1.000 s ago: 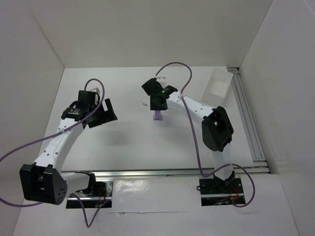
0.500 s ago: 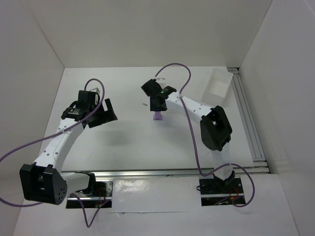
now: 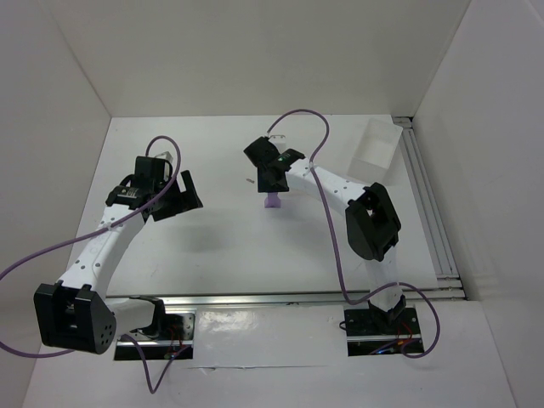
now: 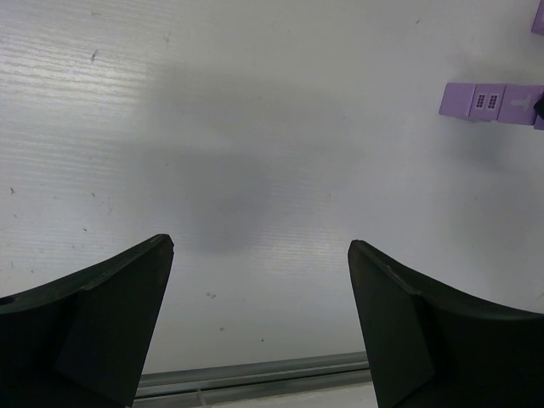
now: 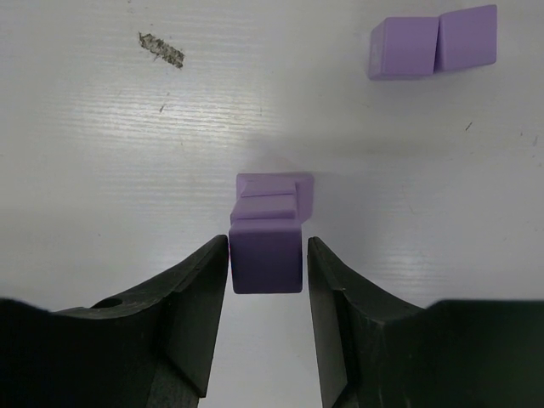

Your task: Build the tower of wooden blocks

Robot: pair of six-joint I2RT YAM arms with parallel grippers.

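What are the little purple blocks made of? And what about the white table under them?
The purple blocks look like painted wood, or maybe plastic. Their lilac faces are flat and matte with crisp edges, but no grain shows, so I can't be sure. The white table looks like ribbed plastic board, because fine parallel lines run across it and it has a soft sheen.

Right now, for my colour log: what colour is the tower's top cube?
Light purple; the top cube shows best in the right wrist view.

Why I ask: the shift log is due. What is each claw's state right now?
Left claw: open, empty.
Right claw: slightly open around the top block of the tower; thin gaps show, so it seems not to be gripping.
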